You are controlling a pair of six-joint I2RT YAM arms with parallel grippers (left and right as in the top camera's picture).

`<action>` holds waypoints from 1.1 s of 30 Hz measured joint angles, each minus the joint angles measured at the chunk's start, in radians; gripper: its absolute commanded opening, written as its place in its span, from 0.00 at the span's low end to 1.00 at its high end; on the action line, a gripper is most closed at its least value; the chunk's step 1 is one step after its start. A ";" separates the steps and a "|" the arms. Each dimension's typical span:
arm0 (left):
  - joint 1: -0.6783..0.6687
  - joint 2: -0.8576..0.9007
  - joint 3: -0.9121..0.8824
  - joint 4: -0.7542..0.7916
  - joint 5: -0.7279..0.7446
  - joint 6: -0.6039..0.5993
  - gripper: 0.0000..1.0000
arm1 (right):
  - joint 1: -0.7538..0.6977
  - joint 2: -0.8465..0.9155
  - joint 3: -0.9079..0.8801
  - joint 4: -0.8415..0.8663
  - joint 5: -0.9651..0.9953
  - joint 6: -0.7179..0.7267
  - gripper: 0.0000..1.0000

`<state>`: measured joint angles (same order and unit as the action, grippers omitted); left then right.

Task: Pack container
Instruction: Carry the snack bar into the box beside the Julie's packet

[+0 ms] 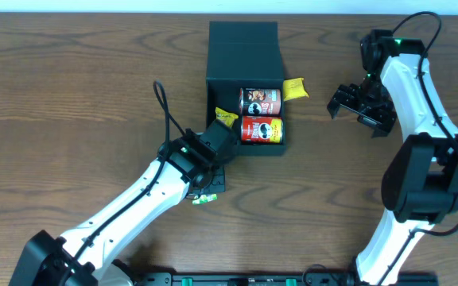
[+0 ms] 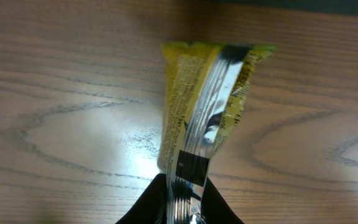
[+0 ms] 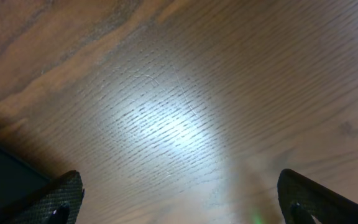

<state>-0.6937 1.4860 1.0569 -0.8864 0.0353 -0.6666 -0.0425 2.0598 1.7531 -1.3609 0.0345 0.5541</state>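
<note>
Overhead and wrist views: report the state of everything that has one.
Container: lid open.
Chip cans: on their sides inside container.
Held yellow snack packet: clamped in left end effector.
Second yellow packet: loose at container's right edge.
Right end effector: open, empty.

Overhead: faced straight down on whole table (image 1: 70,71). Left wrist: close, looked forward past left fingers (image 2: 145,208) along yellow packet (image 2: 204,112) between them, shared with overhead. Right wrist: close over table, right fingers (image 3: 55,199) at lower corners.

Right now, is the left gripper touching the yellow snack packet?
Touching. In the left wrist view, the left gripper pinches the yellow snack packet between its fingers.
</note>
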 measured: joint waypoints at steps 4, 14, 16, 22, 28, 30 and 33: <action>0.000 0.000 0.041 -0.031 -0.025 0.021 0.17 | 0.000 0.000 0.000 0.006 0.000 0.000 0.99; 0.000 0.000 0.156 -0.083 -0.095 0.073 0.06 | 0.000 0.000 0.000 0.018 0.000 0.000 0.99; 0.000 0.000 0.174 -0.084 -0.101 0.082 0.06 | 0.000 0.000 0.000 0.018 0.000 0.000 0.99; 0.000 0.000 0.197 -0.084 -0.131 0.098 0.06 | 0.000 0.000 0.000 0.020 0.000 0.000 0.99; 0.013 0.000 0.201 -0.055 -0.200 0.130 0.06 | 0.000 0.000 0.000 0.031 0.000 0.000 0.99; 0.026 0.000 0.202 -0.019 -0.218 0.152 0.06 | 0.000 0.000 0.000 0.036 0.000 0.000 0.99; 0.050 0.000 0.203 0.048 -0.259 0.194 0.06 | 0.000 0.000 0.000 0.046 0.000 0.000 0.99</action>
<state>-0.6441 1.4860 1.2602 -0.8379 -0.2241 -0.4728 -0.0425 2.0598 1.7531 -1.3148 0.0345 0.5537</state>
